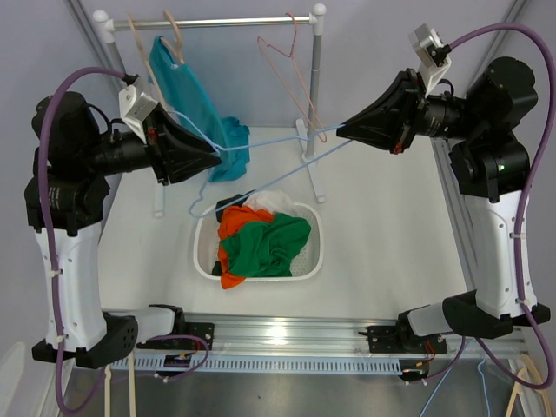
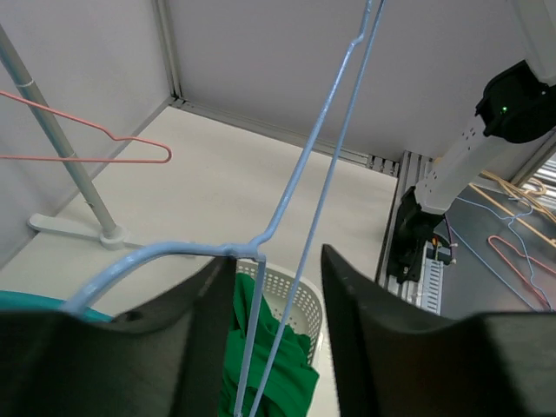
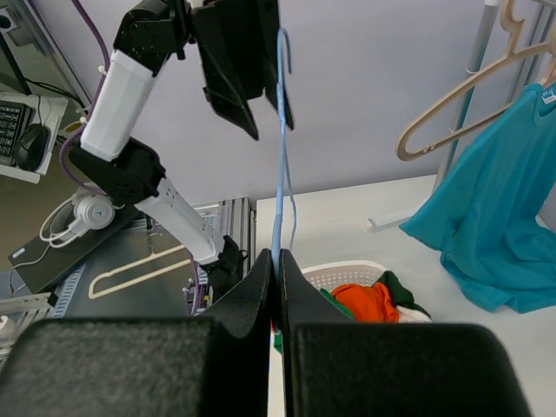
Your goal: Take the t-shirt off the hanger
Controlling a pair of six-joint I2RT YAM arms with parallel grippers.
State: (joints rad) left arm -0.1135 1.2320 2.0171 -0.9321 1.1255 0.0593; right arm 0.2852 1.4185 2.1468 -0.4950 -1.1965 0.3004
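Note:
A bare light blue wire hanger [image 1: 278,142] spans the air between my two grippers above the basket. My right gripper [image 1: 340,132] is shut on one end of it; in the right wrist view the gripper [image 3: 276,256] pinches the wire [image 3: 280,174]. My left gripper [image 1: 217,156] is open around the other end; in the left wrist view the hanger [image 2: 304,165] passes between the spread jaws of the gripper [image 2: 278,256], against the left finger. A teal t-shirt [image 1: 187,95] hangs on a beige hanger [image 1: 174,35] on the rack, behind my left gripper, and shows in the right wrist view [image 3: 495,226].
A white basket [image 1: 314,252] below the grippers holds green, orange and white clothes. The rack rail [image 1: 234,22] stands at the back with an empty pink wire hanger [image 1: 291,69] on it. Rack posts and feet stand on the table at back.

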